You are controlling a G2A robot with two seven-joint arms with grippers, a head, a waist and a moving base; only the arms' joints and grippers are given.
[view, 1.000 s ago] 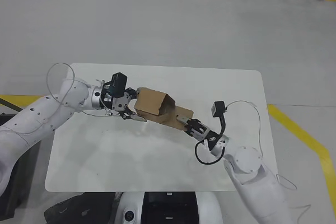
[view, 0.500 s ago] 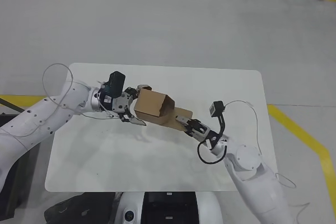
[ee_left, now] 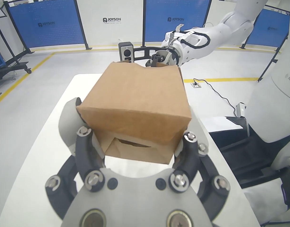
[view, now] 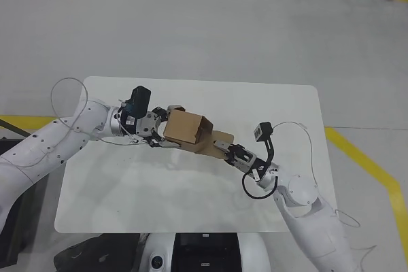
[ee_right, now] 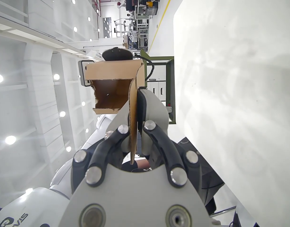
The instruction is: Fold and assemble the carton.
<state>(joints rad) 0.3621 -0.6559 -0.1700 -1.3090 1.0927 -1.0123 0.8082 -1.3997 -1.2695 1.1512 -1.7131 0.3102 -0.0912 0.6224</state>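
Cardboard, plain brown: the carton (view: pixel 187 128) sits over the middle of the counter (view: pixel 122 197), toward its far side, strung between my two arms. My left gripper (view: pixel 168 126) is grasping the carton's closed end, one finger on each side wall; from the left wrist camera the carton (ee_left: pixel 135 100) fills the span of that gripper (ee_left: pixel 133 128), and the end panel facing it has a folded tab with a dark slit. My right gripper (view: pixel 224 148) is clenched on a flap (view: pixel 221 138) sticking out from the opposite, open end. In the right wrist camera that flap (ee_right: pixel 133 119) runs edge-on between the fingers of the gripper (ee_right: pixel 135 105), and beyond it I look into the carton's (ee_right: pixel 112 81) hollow interior.
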